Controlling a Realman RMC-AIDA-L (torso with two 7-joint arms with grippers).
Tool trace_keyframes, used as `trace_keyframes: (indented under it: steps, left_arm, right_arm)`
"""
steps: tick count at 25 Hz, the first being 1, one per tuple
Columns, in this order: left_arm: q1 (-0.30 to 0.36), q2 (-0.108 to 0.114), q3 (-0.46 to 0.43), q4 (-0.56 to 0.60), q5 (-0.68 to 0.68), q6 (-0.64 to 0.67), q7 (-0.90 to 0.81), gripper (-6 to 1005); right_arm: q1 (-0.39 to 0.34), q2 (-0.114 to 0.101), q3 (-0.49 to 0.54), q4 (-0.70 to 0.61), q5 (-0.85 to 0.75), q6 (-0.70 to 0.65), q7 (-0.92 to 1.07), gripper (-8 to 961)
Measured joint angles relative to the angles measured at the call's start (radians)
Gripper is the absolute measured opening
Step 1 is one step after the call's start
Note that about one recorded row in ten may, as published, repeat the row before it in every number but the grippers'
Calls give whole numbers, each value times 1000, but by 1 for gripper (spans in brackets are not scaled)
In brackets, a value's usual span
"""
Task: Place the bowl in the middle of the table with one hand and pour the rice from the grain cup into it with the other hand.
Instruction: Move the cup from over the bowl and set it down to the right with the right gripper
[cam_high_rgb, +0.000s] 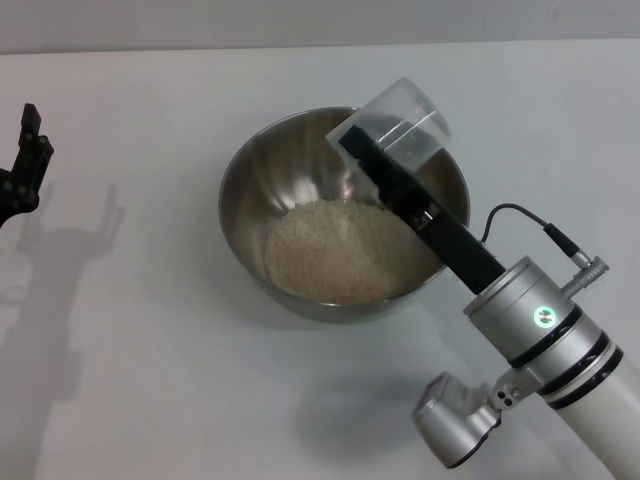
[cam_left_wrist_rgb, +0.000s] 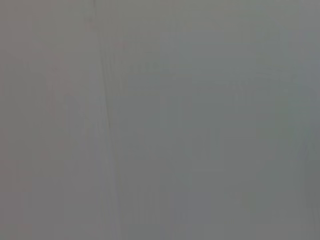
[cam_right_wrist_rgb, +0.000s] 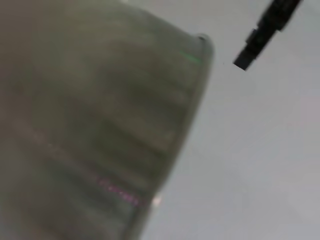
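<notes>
**Cup emptied over the bowl**

Rice (cam_high_rgb: 335, 262) heaps in the bowl (cam_high_rgb: 250, 180) at frame centre on the table (cam_high_rgb: 150, 380). The right pincer (cam_high_rgb: 385, 150) clamps the tilted, seemingly empty grain cup (cam_high_rgb: 410, 120) above it. Next: likely righting the cup. The left pincer (cam_high_rgb: 25, 165), far left, stands open.

White table, grey wall

The table (cam_high_rgb: 150, 400) fills nearly the whole head view; a grey wall (cam_high_rgb: 300, 20) strip runs along 12 o'clock. Soft shadows lie at 9 o'clock.
</notes>
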Motion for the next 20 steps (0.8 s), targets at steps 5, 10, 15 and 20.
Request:
trace_keyframes:
  steps: [5,10,15,20]
  left_arm:
    - [-1,0,0,1,-1,0,0,789]
    - [2,0,0,0,-1,0,0,789]
    - [3,0,1,3,-1,0,0,789]
    - [3,0,1,2,0,0,0,789]
  right_arm:
    - [-5,0,5,0,1,-25,203,15]
    - [-10,0,15,-4,2,-57,344,15]
    - [-26,0,49,-2,3,-68,453,15]
    - [-49,0,83,14,5,-102,616,15]
